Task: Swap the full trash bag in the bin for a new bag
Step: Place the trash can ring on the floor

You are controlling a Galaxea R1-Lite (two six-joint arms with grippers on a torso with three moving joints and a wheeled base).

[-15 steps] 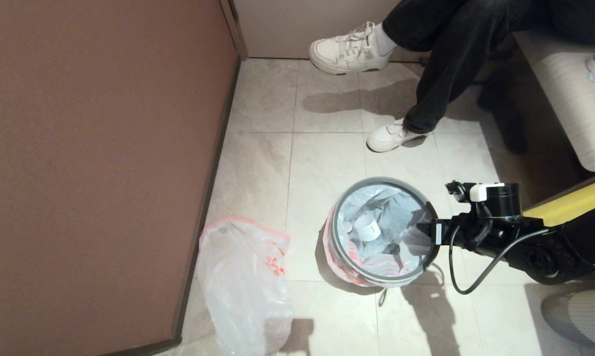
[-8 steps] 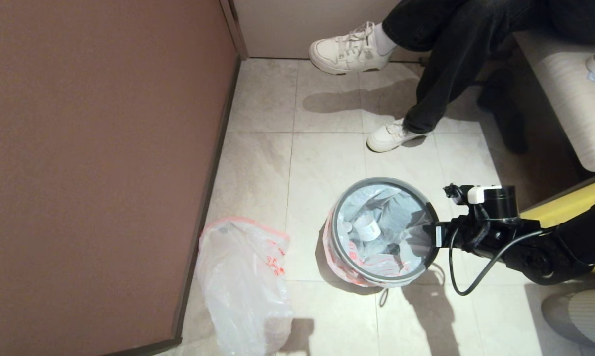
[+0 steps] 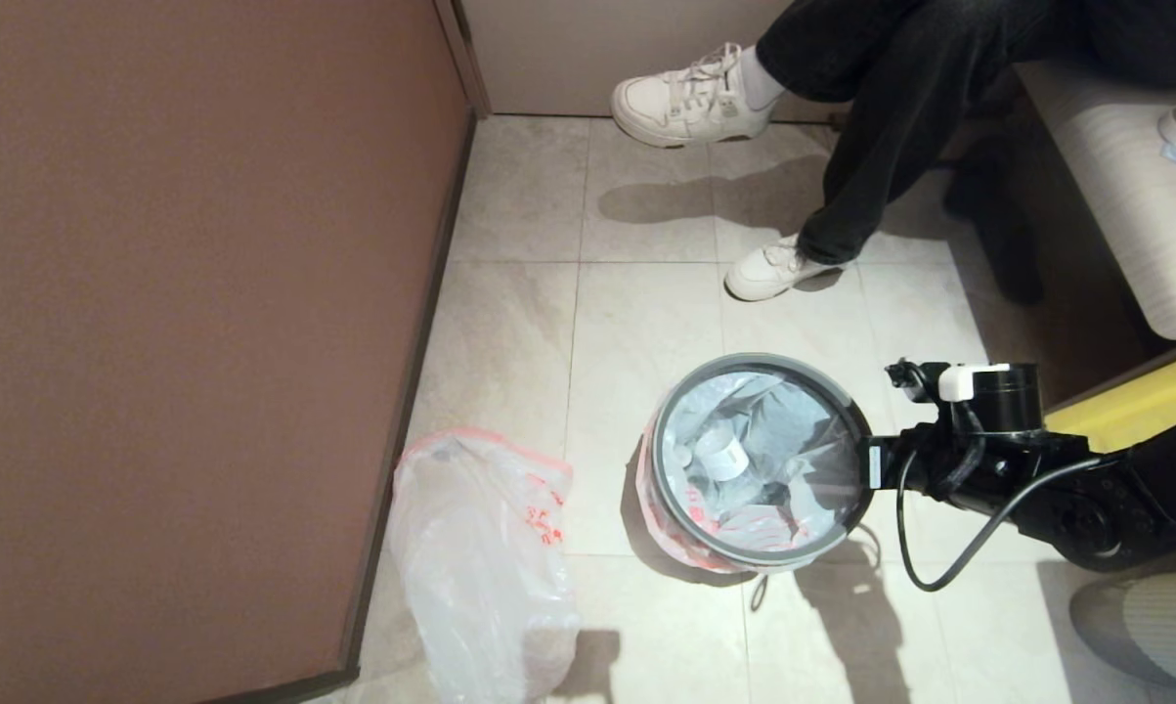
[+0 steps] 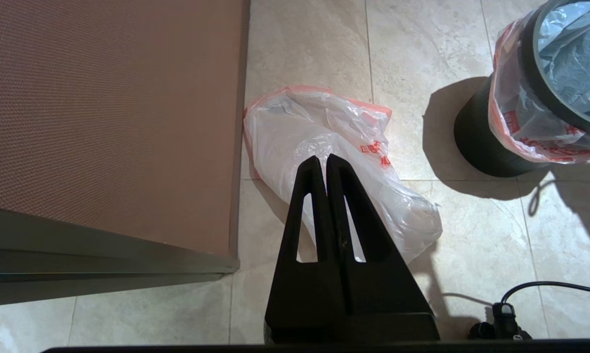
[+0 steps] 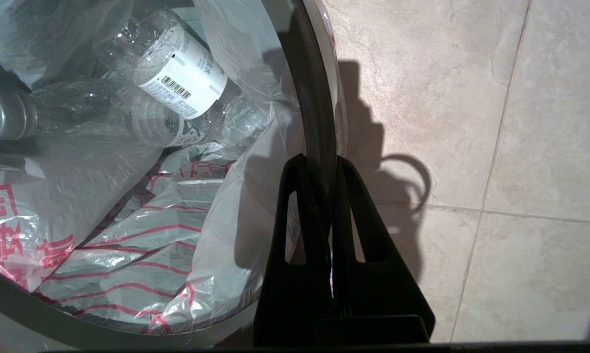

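The bin (image 3: 759, 362), a small dark tub with a thin grey hoop (image 5: 314, 98) as rim, stands on the tiled floor. In it sits the full trash bag (image 3: 773, 430), its film and clear plastic bottles (image 5: 177, 73) showing in the right wrist view. My right gripper (image 3: 866, 467) is at the bin's right side, shut on the hoop (image 5: 319, 164) with bag film caught there. The new bag (image 3: 480, 557) lies crumpled on the floor left of the bin, beside the wall. My left gripper (image 4: 325, 162) hangs shut above the new bag (image 4: 304, 127), holding nothing.
A brown wall panel (image 3: 187, 293) bounds the left side. A seated person's legs and white sneakers (image 3: 768, 269) are beyond the bin. A bench (image 3: 1125, 176) stands at the right. A black cable (image 3: 930, 577) loops from my right arm.
My right gripper's fingers have closed onto the bin's hoop. Arm and hoop have shifted slightly to the right. The new bag has not moved.
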